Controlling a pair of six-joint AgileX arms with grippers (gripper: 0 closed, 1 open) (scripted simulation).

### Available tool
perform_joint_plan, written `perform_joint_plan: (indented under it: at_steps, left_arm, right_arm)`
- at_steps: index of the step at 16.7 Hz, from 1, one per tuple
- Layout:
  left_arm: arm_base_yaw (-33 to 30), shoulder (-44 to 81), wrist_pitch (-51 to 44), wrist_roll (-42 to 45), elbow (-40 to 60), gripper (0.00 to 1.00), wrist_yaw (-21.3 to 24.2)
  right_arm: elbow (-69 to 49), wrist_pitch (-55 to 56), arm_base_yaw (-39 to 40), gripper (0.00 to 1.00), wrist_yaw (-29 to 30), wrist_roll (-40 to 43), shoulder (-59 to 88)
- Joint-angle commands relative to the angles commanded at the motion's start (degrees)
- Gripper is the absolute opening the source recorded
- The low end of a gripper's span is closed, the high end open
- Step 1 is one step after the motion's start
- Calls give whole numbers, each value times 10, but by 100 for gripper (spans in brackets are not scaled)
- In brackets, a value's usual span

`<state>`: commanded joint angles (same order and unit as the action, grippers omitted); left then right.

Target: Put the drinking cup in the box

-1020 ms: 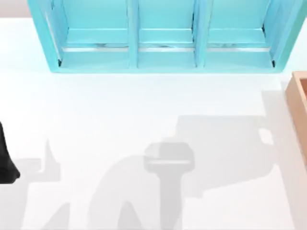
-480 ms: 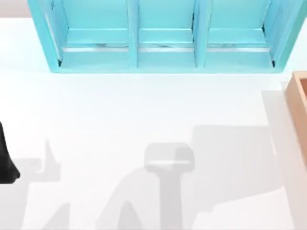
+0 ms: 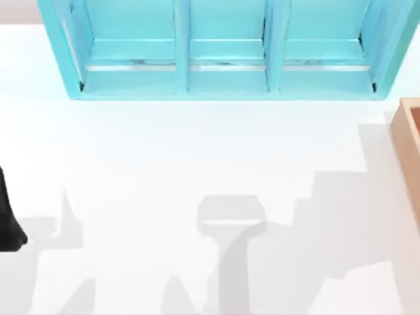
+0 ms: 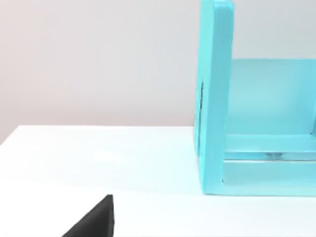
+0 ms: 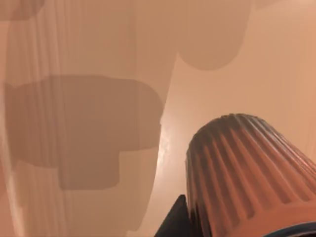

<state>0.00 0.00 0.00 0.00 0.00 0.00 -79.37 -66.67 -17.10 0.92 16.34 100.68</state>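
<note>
Tan-orange wood of the box (image 5: 89,123) spreads close beneath the right wrist camera, with the ribbed reddish-brown drinking cup (image 5: 247,173) poised over it against a dark finger (image 5: 170,222); whether the jaws clamp it, I cannot tell; the left arm (image 3: 8,220) sits parked at the table's (image 3: 164,151) left edge, the turquoise cabinet (image 3: 223,59) at the far side.

A plain white table (image 3: 164,164) carries a big turquoise three-compartment cabinet (image 3: 226,49) along its far edge, its open compartments facing the near edge. Soft grey shadows lie across the table's near half, so the light seems to come from above. Behind the table rises a bare pale grey wall (image 4: 98,59).
</note>
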Motion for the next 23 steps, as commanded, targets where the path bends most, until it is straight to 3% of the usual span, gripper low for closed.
perform_joint_plan:
  at_steps: [4, 17, 23]
  left_arm:
    - [0, 0, 0, 0, 0, 100, 0]
    - [0, 0, 0, 0, 0, 100, 0]
    - [0, 0, 0, 0, 0, 100, 0]
  right_arm:
    - [1, 1, 0, 0, 0, 0, 0]
    - [1, 1, 0, 98, 0, 0, 0]
    - [1, 1, 0, 100, 0, 0, 0]
